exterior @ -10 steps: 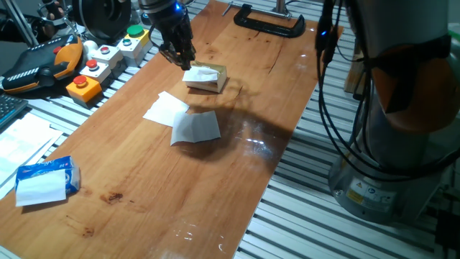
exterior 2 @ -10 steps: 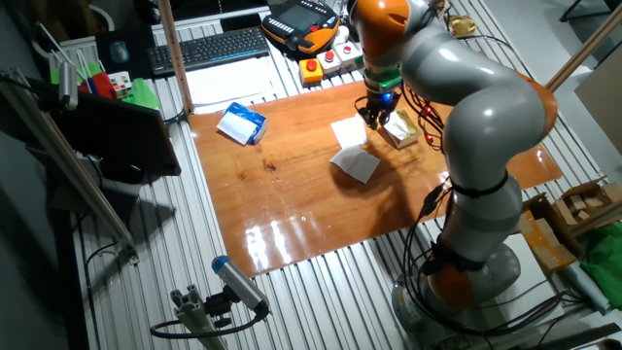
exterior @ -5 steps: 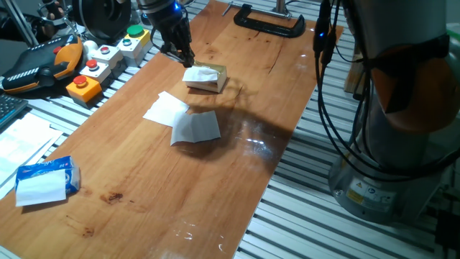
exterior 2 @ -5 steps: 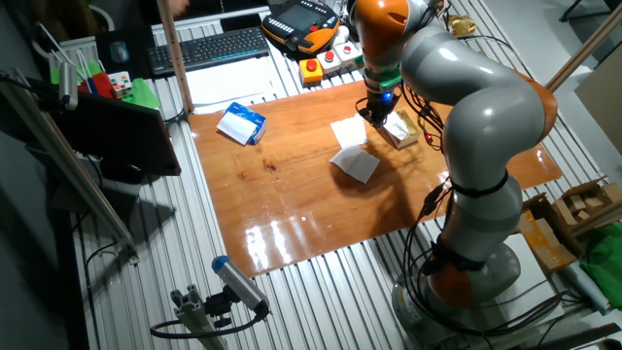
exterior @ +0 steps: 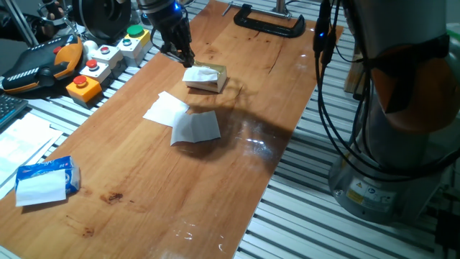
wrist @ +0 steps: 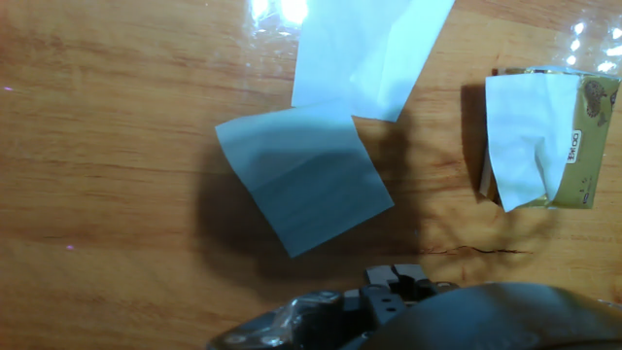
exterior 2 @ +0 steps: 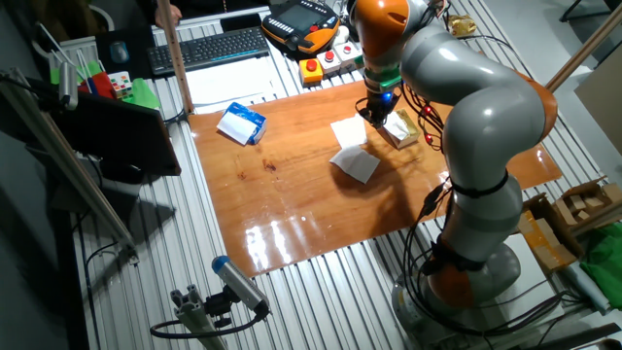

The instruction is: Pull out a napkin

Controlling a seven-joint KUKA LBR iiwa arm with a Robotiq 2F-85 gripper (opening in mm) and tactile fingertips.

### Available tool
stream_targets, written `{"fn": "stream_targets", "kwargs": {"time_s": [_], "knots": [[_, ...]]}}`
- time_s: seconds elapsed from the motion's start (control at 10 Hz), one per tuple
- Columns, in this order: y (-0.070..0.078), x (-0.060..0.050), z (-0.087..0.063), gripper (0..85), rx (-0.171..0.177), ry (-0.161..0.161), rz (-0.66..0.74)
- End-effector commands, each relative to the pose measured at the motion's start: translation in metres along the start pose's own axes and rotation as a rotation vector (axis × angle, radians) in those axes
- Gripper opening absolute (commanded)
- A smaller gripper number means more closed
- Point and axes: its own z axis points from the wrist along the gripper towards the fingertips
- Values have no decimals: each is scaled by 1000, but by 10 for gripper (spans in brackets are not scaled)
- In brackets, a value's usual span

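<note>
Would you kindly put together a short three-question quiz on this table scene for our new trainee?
1. True or false: the napkin lies on top of the tan box.
2. How many flat white sheets lie loose on the wooden table? A) one B) two C) four
3. Fill in: the blue tissue packet lies near the table's ____ edge in the fixed view that shows the black clamp at the top.

Key: 1. True. 2. B; they overlap at one corner. 3. Left. The tool hangs just beside the box; it is shut.
</note>
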Motion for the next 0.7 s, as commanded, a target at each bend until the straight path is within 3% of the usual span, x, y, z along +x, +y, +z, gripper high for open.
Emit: {"fn": "stream_targets", "kwargs": {"time_s": [0.0,0.6], "knots": [[0,0,0,10,0,-1,0],[0,0,0,10,-2,-4,-17]]}}
